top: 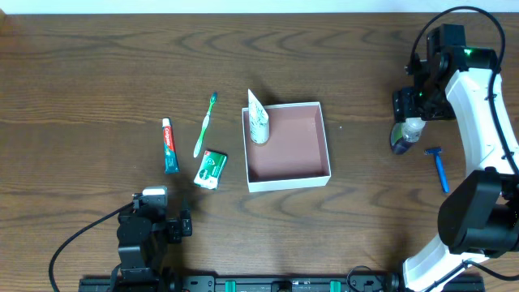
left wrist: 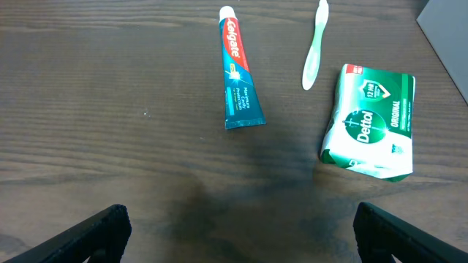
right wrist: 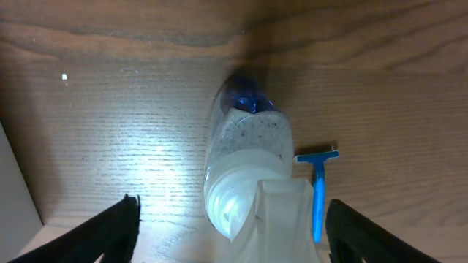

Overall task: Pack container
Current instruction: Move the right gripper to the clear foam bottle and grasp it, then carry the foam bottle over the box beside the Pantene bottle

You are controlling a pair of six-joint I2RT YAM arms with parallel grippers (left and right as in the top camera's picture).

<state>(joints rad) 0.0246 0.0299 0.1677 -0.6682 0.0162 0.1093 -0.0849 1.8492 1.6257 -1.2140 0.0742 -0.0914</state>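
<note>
The container (top: 328,144), a square shallow box with white walls and a pinkish-brown inside, sits mid-table. A white tube (top: 258,120) stands in its far left corner. My right gripper (top: 409,109) (right wrist: 230,208) is open, with its fingers on either side of a clear pump bottle with blue liquid (top: 403,138) (right wrist: 245,139), apart from it. My left gripper (top: 154,203) (left wrist: 241,212) is open and empty at the near left, over bare table.
Left of the container lie a red-and-teal toothpaste tube (top: 169,146) (left wrist: 238,73), a green toothbrush (top: 204,126) (left wrist: 314,51) and a green-and-white soap box (top: 211,169) (left wrist: 371,120). A blue razor (top: 439,166) (right wrist: 318,190) lies beside the bottle.
</note>
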